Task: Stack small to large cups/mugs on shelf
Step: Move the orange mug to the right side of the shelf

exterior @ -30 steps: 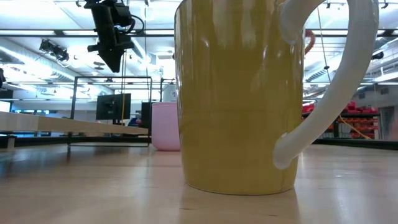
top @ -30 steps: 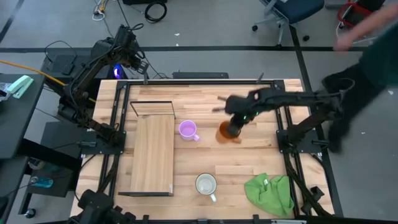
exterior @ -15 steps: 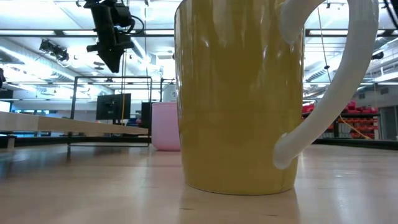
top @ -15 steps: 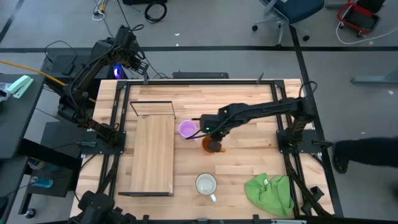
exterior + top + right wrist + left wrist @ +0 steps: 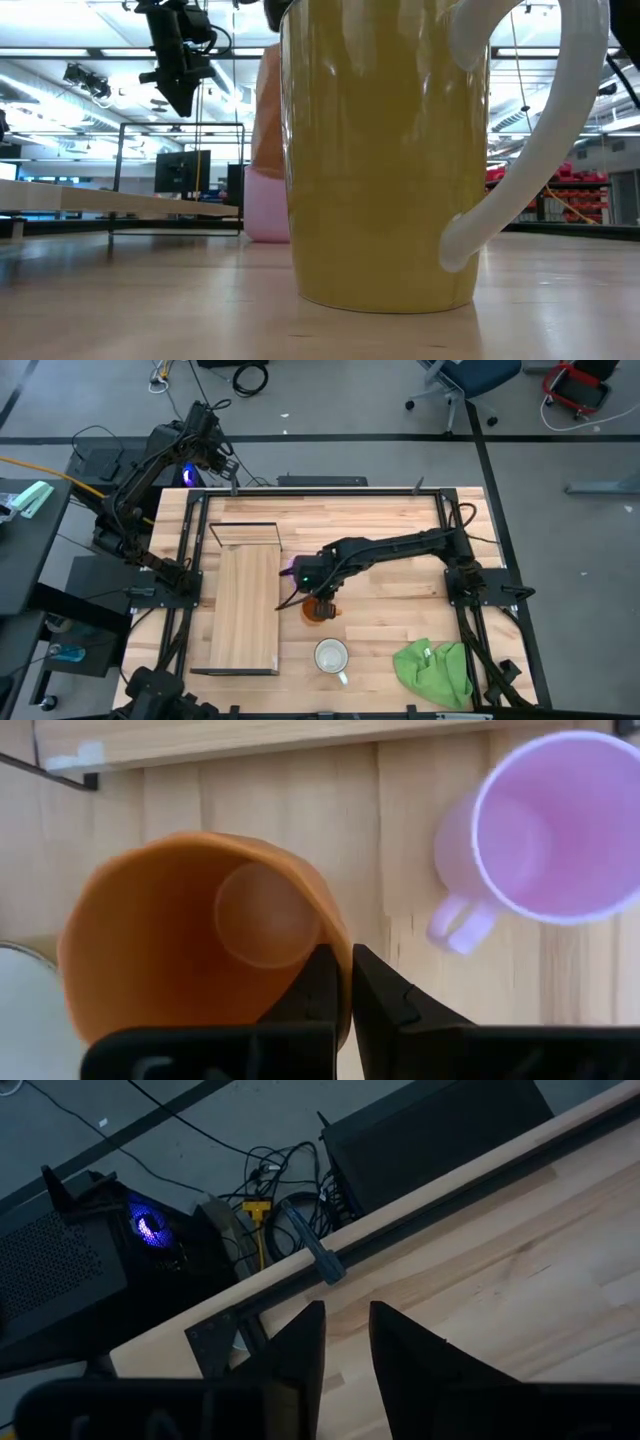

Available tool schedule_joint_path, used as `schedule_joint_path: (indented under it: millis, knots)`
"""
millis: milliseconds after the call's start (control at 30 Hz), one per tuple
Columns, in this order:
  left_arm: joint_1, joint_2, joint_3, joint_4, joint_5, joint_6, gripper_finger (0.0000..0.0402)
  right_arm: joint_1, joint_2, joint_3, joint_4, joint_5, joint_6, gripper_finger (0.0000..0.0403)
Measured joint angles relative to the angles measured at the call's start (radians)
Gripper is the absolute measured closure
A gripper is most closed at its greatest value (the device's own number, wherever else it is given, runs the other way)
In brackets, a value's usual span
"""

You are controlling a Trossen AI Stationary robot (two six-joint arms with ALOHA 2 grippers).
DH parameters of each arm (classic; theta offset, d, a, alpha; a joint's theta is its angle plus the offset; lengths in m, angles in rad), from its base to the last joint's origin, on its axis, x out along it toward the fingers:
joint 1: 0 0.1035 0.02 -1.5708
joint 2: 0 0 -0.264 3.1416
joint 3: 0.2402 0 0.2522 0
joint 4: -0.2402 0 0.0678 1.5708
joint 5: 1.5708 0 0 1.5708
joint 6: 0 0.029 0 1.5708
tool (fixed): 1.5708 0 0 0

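My right gripper is shut on the orange mug, holding it in the air just on the near side of the light purple mug. The purple mug stands on its base on the table beside the shelf board. The yellow mug stands on the table nearer the front edge and fills the low view. In the low view the orange mug shows above the purple mug. My left gripper hangs above the far left corner of the table, its fingers a narrow gap apart and empty. My right gripper pinches the orange mug's wall at the rim, one finger inside the mug and one outside. The fingers come from above, slanting from the table's right. The mug hangs below them, tilted, clear of the table.
A crumpled green cloth lies at the near right corner. The shelf's black wire frame stands at the board's far end. Black rails run along the table's edges.
My right gripper has carried the orange mug toward the table's left and near edges, from the right of the purple mug to its near side. In the low view the orange mug now shows above the purple mug. A person at the right has left the view.
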Motion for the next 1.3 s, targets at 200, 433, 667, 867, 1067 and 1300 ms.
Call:
schedule_joint_path:
  millis: [200,433,667,867,1067,1300]
  knots:
    - [0.000,0.000,0.000,0.000,0.000,-0.001,0.0318,-0.002,0.065,0.062,0.004,0.002,-0.037,0.0390]
    - [0.000,0.000,0.000,0.000,0.000,-0.011,0.0314,-0.001,0.110,0.091,0.011,0.001,-0.071,0.0390]
    - [0.000,0.000,0.000,0.000,0.000,-0.018,0.0313,-0.002,0.108,0.086,0.027,0.005,-0.079,0.0390]
    - [0.000,0.000,0.000,-0.007,0.000,-0.019,0.0319,-0.003,0.118,0.086,0.032,0.008,-0.079,0.0390]
    - [-0.012,0.000,0.000,-0.008,0.000,-0.019,0.0312,-0.003,0.157,0.083,0.047,0.023,-0.103,0.0390]
    - [-0.018,0.000,0.000,-0.005,0.007,-0.019,0.0315,-0.003,0.176,0.085,0.050,0.026,-0.104,0.0390]
